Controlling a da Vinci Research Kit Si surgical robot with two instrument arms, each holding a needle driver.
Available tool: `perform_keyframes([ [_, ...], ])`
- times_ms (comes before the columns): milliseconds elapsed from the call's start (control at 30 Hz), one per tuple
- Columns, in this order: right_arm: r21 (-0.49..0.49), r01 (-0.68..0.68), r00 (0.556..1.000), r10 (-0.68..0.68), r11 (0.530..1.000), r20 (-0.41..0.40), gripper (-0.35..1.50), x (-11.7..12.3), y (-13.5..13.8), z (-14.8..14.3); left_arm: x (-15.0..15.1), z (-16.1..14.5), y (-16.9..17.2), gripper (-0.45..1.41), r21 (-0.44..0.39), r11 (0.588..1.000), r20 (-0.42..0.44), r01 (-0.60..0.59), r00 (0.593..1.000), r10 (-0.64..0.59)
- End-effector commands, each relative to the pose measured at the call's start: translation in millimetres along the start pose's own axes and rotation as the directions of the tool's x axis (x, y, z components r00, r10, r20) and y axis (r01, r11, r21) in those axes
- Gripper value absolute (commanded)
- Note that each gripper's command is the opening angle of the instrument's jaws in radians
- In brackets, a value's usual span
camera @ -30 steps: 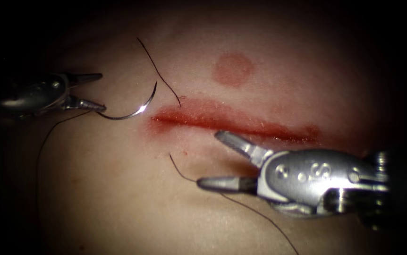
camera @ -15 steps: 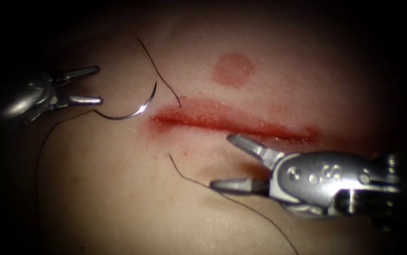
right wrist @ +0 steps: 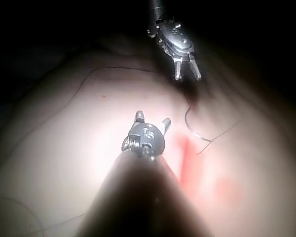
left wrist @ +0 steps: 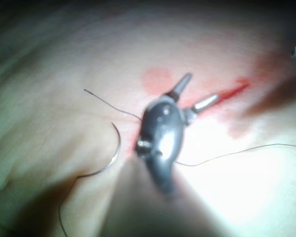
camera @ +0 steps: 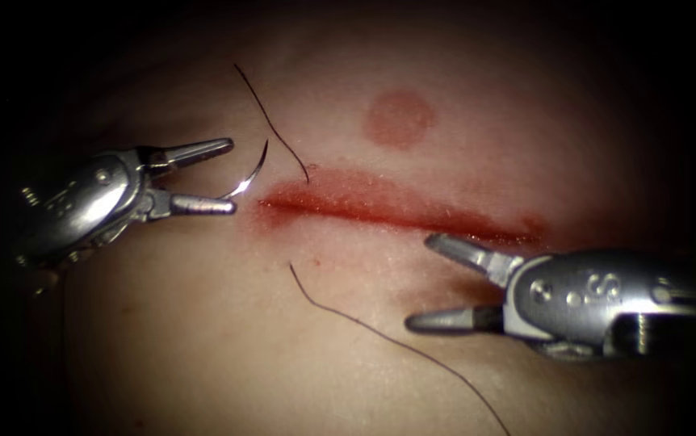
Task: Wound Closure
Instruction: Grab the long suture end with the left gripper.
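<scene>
While the left gripper [camera: 231, 176] stands at the 9 o'clock side of the endoscope view with its jaws spread apart and holding nothing, the needle [camera: 249, 179] lies loose on the tissue [camera: 203, 339] just off the left end of the cut [camera: 396, 211]. Its visible arc shows between the two open jaws, curving from a tip that points toward 12 o'clock down to a bright stretch near the lower jaw; no part of it looks buried in the tissue. In the left wrist view the needle [left wrist: 111, 157] rests apart from the tool. One thread [camera: 271, 125] runs up toward 11 o'clock from the cut's left end, and another strand [camera: 396, 345] trails toward 5 o'clock. The cut's long axis runs from 9 to 3 o'clock, red fluid [camera: 340, 198] along it. At 4 o'clock the right gripper [camera: 429, 281] is wide open and empty, pointing toward 9 o'clock.
</scene>
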Motion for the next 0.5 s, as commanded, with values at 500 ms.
perform_keyframes([
  [500,-0.111,-0.03,0.99,0.045,0.993,0.137,1.25,-6.3,2.6,-6.5,1.8,14.6,10.1,0.35,-0.125,0.992,0.195,-0.03,0.979,0.054],
])
